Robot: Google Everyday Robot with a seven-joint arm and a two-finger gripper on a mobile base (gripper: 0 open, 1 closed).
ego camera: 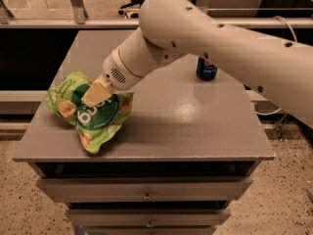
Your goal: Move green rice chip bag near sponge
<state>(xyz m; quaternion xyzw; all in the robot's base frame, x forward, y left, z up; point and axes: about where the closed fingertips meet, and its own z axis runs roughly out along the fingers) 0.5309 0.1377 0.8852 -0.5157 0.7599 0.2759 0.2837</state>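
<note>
The green rice chip bag (90, 116) is crumpled, with its dark green circle facing up, at the front left of the grey table (195, 126). My gripper (95, 94) comes down from the right and is shut on the bag's top, its yellowish fingers (98, 92) pressed into the middle of the pouch. The bag's lower end touches the table near the front edge. The sponge is out of view; my arm (205, 33) covers much of the table's back.
A blue Pepsi can (207, 68) stands at the back right of the table, just under my arm. The table has drawers (146, 190) below its front edge. A rail and a lower shelf lie behind the table.
</note>
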